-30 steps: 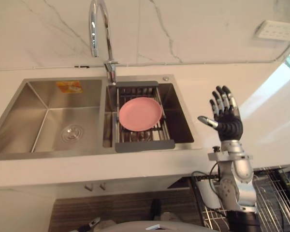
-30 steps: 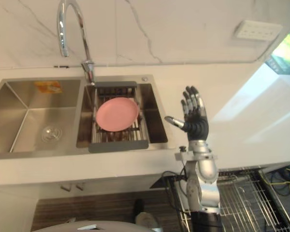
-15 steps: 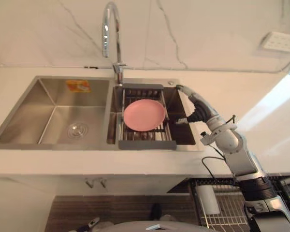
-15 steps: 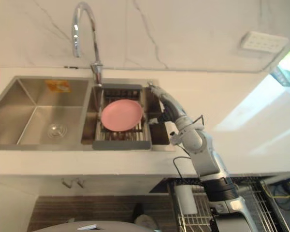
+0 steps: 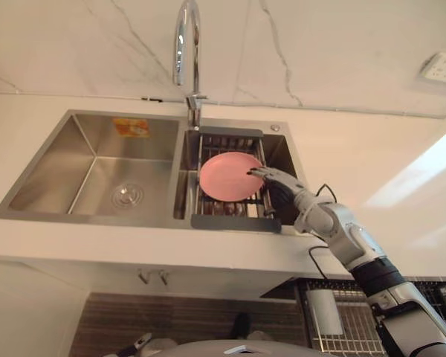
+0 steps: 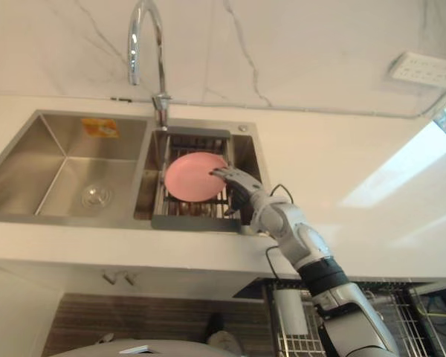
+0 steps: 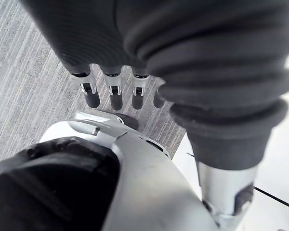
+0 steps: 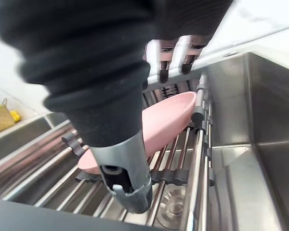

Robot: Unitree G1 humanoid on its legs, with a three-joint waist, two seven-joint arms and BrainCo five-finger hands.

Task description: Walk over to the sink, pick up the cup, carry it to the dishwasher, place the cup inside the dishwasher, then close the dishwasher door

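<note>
a double-bowl stainless sink (image 5: 52, 172) sits in a white counter (image 5: 357, 152) under a tall chrome faucet (image 5: 186, 44), against a veined marble wall. the left bowl has a round drain and an orange sticker (image 5: 131, 126) on its back wall. across the right bowl, at frame centre, lies a dark-framed drain rack (image 5: 234, 222) with metal bars. on it rests a pink plate (image 5: 224, 175): round, matte, plain, shallow, with a low raised rim, lying slightly tilted on the bars.

the right hand (image 5: 271, 181) comes in from the lower right and is held over the plate's right edge. its fingers (image 8: 166, 62) are stretched out straight above the rim, grasping nothing. whether the tips touch the plate cannot be told. the thumb is apart from them, over the rack bars.

the left hand (image 7: 113, 94) hangs with relaxed, released fingers over grey striped flooring.

at the lower right of the frame, under the counter edge, a wire rack (image 5: 317, 343) shows.
</note>
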